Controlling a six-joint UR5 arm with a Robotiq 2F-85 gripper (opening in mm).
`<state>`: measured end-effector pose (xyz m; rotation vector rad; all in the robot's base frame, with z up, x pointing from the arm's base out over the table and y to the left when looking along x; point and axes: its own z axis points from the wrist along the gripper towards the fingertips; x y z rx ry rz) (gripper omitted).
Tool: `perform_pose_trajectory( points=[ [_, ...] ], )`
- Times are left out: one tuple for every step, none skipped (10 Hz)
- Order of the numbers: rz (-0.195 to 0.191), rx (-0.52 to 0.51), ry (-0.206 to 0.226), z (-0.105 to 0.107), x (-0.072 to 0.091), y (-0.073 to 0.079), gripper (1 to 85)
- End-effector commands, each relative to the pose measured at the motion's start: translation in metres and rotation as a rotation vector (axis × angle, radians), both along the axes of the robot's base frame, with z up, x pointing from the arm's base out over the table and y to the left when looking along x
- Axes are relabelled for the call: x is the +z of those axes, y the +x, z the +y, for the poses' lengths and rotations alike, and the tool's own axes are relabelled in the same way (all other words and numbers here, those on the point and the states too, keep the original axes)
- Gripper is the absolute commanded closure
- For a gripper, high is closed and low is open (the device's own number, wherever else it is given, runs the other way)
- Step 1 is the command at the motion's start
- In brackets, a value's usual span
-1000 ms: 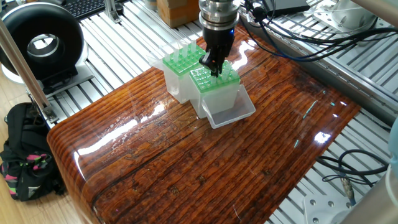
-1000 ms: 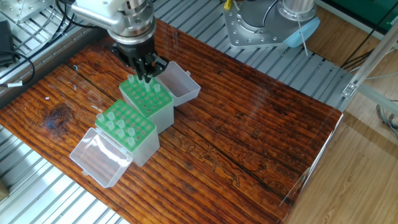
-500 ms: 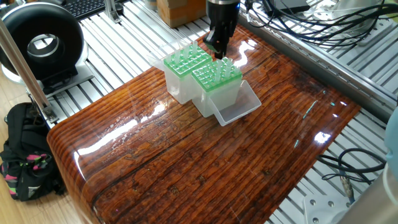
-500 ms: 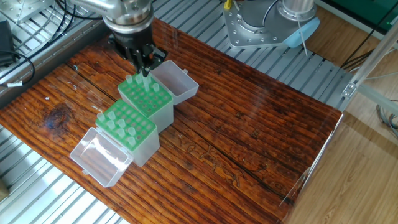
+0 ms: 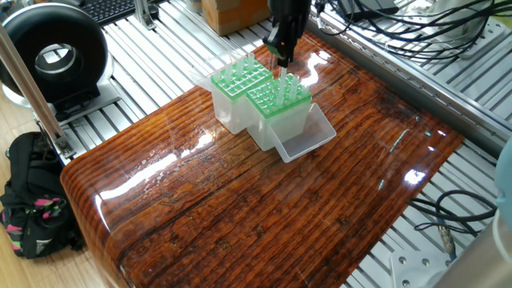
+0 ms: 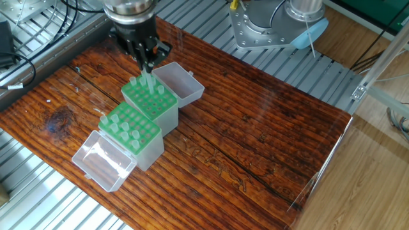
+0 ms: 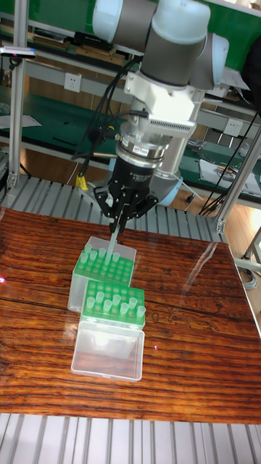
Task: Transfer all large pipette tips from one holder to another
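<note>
Raised since a second ago, the end effector [image 7: 116,230] has left the holder top and now hangs above its 12 o'clock edge, jaws closed on one tip [image 6: 147,78] that points down, its lower end still in its hole. Recommended: lift it out vertically, centre it over a free hole in the other holder [image 6: 133,133], then lower without scraping neighbours. Tips are slender, translucent whitish cones; several stand in both green-topped holders on the worktop [image 6: 255,128], with their clear lids lying open beside them.
</note>
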<state>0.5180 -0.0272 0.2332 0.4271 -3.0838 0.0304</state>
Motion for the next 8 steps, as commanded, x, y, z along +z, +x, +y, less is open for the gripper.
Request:
perform_pose_trajectory(
  points=[
    [0.005,0.009,0.015,0.000,0.020,0.000,73.7],
    [0.008,0.009,0.015,0.000,0.026,-0.001,73.7],
    [0.011,0.009,0.013,0.000,0.030,-0.001,73.7],
    [0.013,0.009,0.015,0.000,0.034,0.000,73.7],
    [0.019,0.007,0.016,0.001,0.039,-0.001,73.7],
    [0.027,0.007,0.016,0.001,0.046,-0.001,73.7],
    [0.033,0.008,0.016,0.001,0.055,-0.001,73.7],
    [0.036,0.008,0.013,0.001,0.066,0.001,74.0]
  ],
)
